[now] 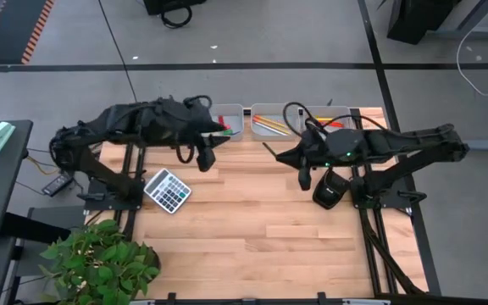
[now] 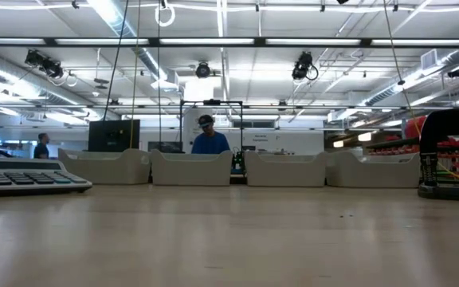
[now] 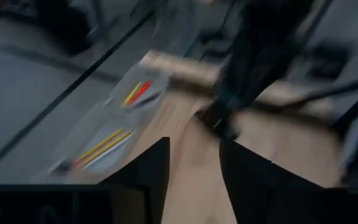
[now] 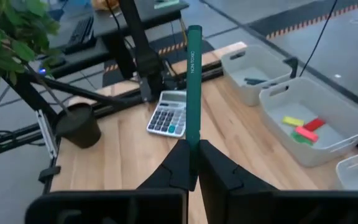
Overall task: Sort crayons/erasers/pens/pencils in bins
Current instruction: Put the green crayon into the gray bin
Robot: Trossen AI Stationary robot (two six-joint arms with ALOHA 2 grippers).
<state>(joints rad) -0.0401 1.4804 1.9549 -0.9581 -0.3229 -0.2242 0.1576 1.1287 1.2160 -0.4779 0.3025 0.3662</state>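
My right gripper (image 4: 191, 165) is shut on a green stick (image 4: 192, 87) marked NON TOXIC and stands above the table's middle (image 1: 280, 154), short of the bins. My left gripper (image 3: 193, 180) is open with nothing between its fingers, high over the near edge of a bin (image 1: 231, 123) at the table's far side. Four light-grey bins (image 2: 285, 169) stand in a row along the far edge. One bin holds yellow and red erasers (image 4: 303, 127), and another holds yellow and orange pencils (image 1: 269, 125). No gripper shows in the low view. My right gripper pinches the green stick by its near end (image 4: 192, 144) between its two fingers. The stick runs on along the fingers and juts out past their tips. It is lifted clear of the table.
A grey calculator (image 1: 168, 190) lies on the table's left part, near its left edge. A potted plant (image 1: 100, 258) stands on the near left corner. Bare wood stretches across the table's near half. A person (image 2: 209, 139) sits beyond the bins.
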